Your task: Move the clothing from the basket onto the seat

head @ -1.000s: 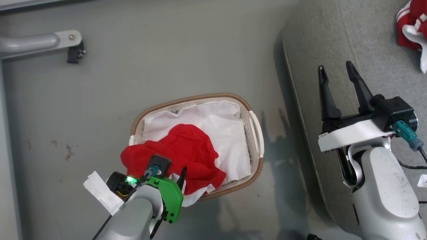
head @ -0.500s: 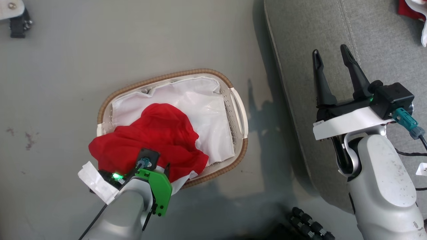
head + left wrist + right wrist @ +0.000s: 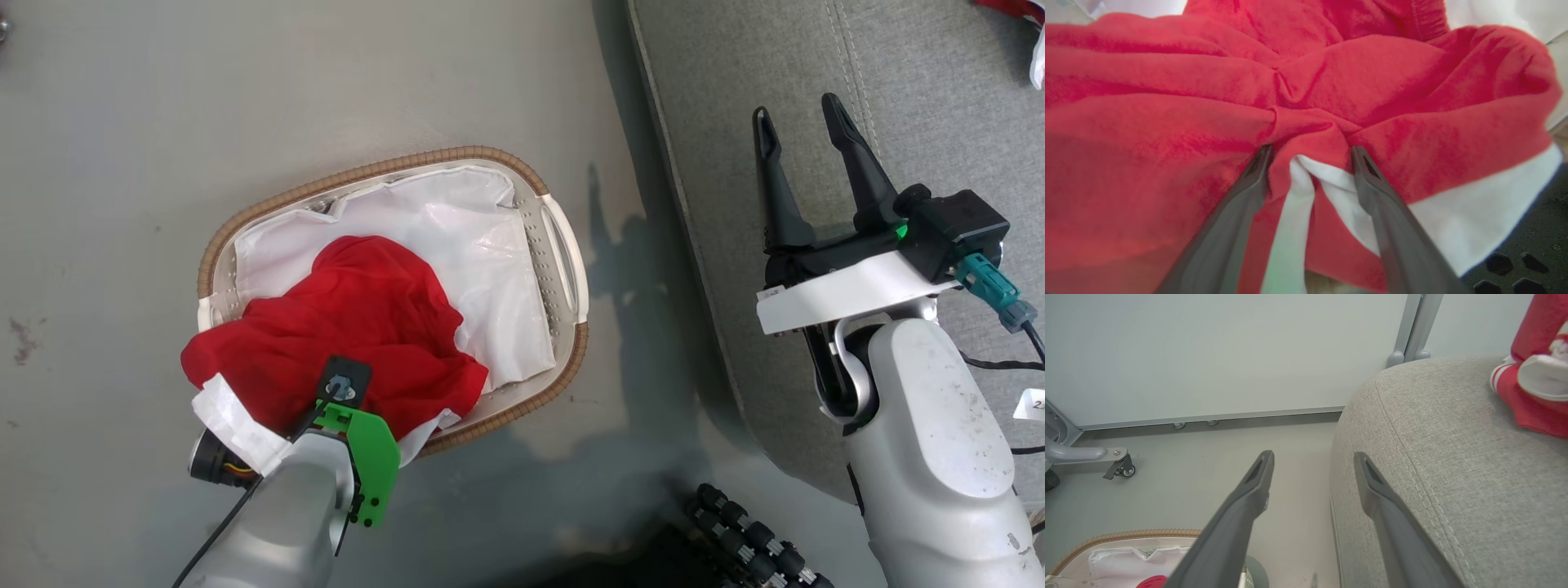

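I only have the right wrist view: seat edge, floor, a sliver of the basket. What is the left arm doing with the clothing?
Observer: The left gripper is pressed into a red garment in the basket, with a fold of red and white fabric between its fingers.
Operator: Closed on it yet?
Observer: No. The left wrist view shows the fingers spread apart, not pinching.
Operator: Is the garment all inside the basket?
Observer: No. In the head view its edge drapes over the rim on the robot's side.
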